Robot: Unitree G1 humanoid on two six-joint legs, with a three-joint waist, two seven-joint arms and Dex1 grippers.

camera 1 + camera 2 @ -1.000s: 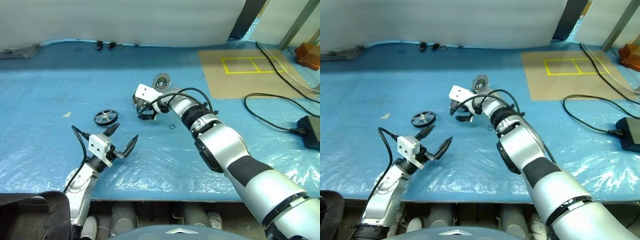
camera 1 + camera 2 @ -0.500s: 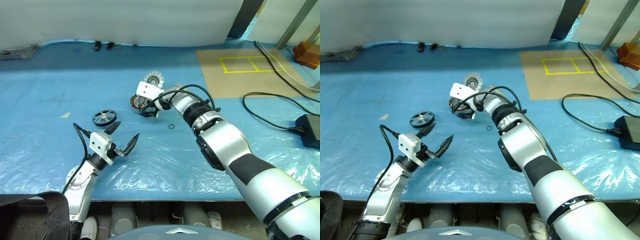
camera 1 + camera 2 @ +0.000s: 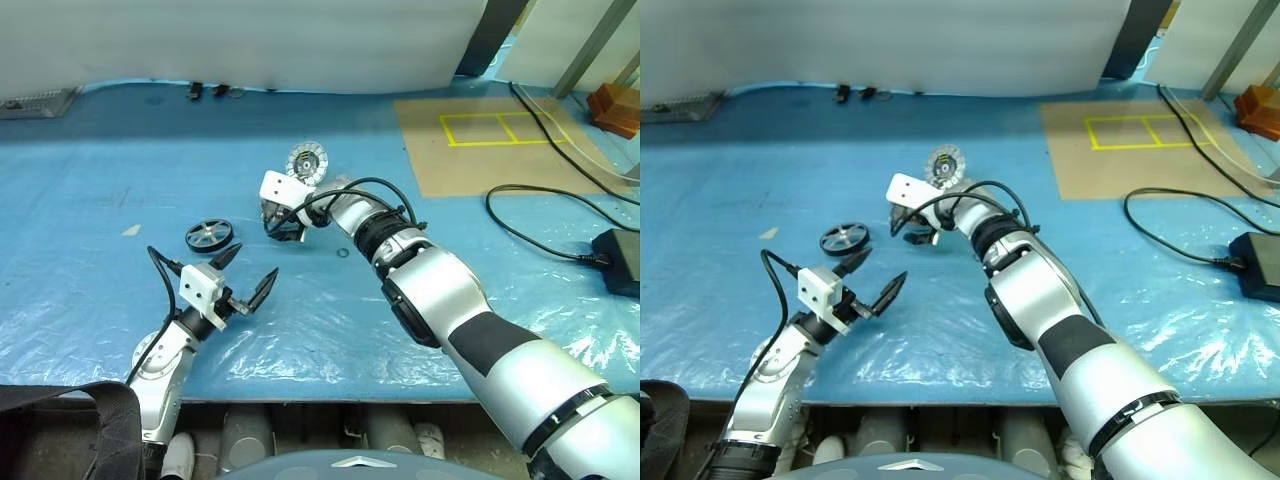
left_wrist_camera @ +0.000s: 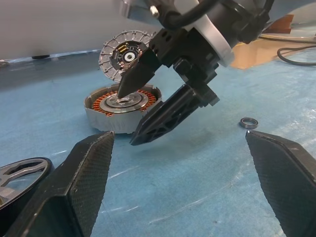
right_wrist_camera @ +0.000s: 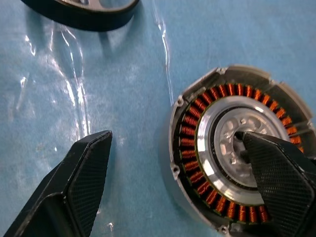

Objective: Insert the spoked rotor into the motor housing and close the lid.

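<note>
- the motor housing [image 4: 121, 107] sits on the blue plastic-covered bench [image 3: 100, 270], its ring of copper windings and shiny silver centre facing up.
- the lid [image 4: 126, 56] stands open behind the housing, tilted up, its ribbed rim and dark centre facing forward.
- the right hand [image 4: 131, 116] hangs over the housing with its fingers spread wide and pinching nothing; one finger tip is down on or just above the housing's silver centre, and i cannot tell if it touches; the other finger reaches down just outside the housing's wall, near the bench.
- in the right wrist view one finger [image 5: 276, 173] covers part of the housing's centre and the other is over bare bench.
- the spoked rotor [image 3: 210, 235] lies flat on the bench, to the left of the housing and apart from it, not yet inserted.
- the left hand [image 3: 248, 275] hovers above the bench just in front of the rotor, fingers spread wide, empty, pointing toward the housing.
- a small dark ring [image 4: 249, 122] lies on the bench to the right of the housing, apart from it.
- a black cable [image 3: 540, 225] runs across the bench's far right side to a black box [image 3: 620, 262].
</note>
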